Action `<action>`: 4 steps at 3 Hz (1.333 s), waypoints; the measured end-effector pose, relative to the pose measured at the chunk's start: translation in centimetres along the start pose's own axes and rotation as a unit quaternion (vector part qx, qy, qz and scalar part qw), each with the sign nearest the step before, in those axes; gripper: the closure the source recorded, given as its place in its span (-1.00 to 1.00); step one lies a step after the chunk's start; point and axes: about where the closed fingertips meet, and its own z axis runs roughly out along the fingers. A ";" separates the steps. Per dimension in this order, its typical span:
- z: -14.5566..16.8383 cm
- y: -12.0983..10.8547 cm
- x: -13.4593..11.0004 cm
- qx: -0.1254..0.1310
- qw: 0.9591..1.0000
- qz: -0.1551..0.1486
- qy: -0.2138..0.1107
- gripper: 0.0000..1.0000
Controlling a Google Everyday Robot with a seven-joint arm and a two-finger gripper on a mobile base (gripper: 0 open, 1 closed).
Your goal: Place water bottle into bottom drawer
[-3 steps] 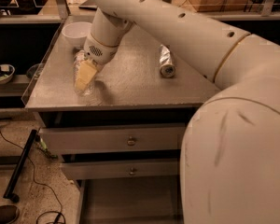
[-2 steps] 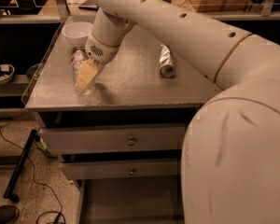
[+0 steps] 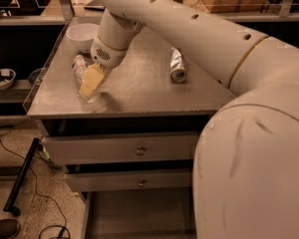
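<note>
One cream-tipped gripper [image 3: 91, 83] hangs low at the near left corner of the speckled grey metal tabletop [image 3: 139, 86], right against the small clear crinkled plastic water bottle [image 3: 80, 68] there; whether it pinches the bottle, I cannot tell. A round white bowl [image 3: 82, 34] sits just behind, and a silver metallic can [image 3: 177, 66] lies well apart. Beneath two knobbed grey drawers [image 3: 104, 148], the wide grey bottom drawer [image 3: 134, 213] stands pulled out, its flat floor showing.

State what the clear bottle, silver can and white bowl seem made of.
Small clear crinkled bottle, under the gripper at the left of the tabletop: thin plastic, see-through and creased. Silver cylindrical can: likely metal, glinting. White round bowl: smooth, ceramic or plastic, unclear.
</note>
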 end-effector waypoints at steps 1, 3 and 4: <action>-0.1 0.0 0.2 -0.006 1.000 0.003 -0.011 1.00; -4.0 0.0 1.7 0.003 0.997 0.005 -0.073 1.00; -6.4 0.1 3.1 0.018 0.996 0.008 -0.090 1.00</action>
